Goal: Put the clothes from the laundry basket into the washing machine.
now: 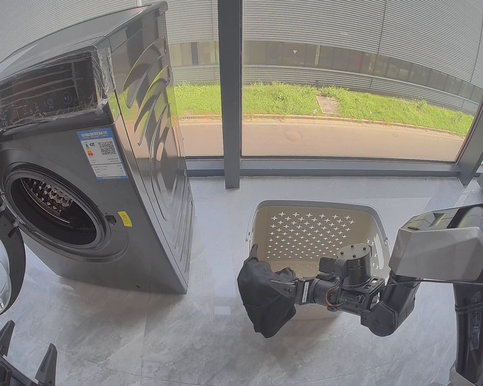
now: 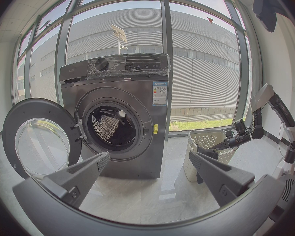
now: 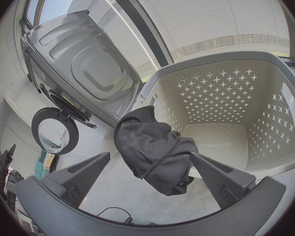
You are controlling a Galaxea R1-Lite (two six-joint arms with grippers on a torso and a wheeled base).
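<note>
The black garment (image 1: 265, 296) hangs in a bunch over the front corner of the laundry basket (image 1: 311, 206) nearest the washing machine (image 1: 145, 151), part of it spilling down outside the rim toward the floor. The right gripper (image 3: 148, 156) is level with it, its jaws spread wide around the cloth rather than pinched on it; one fingertip looks to be touching the fabric. The left gripper (image 1: 29, 336) sits low in front of the machine, jaws parted and empty. The garment looks like a thin, soft knit: light, limp, with no shape of its own, so it should sag and trail from any hold. The best grip is probably the thick bunched part at the rim, not a single loose edge. The door (image 1: 0, 264) is swung open and the drum (image 1: 56, 210) is ready to take it.
</note>
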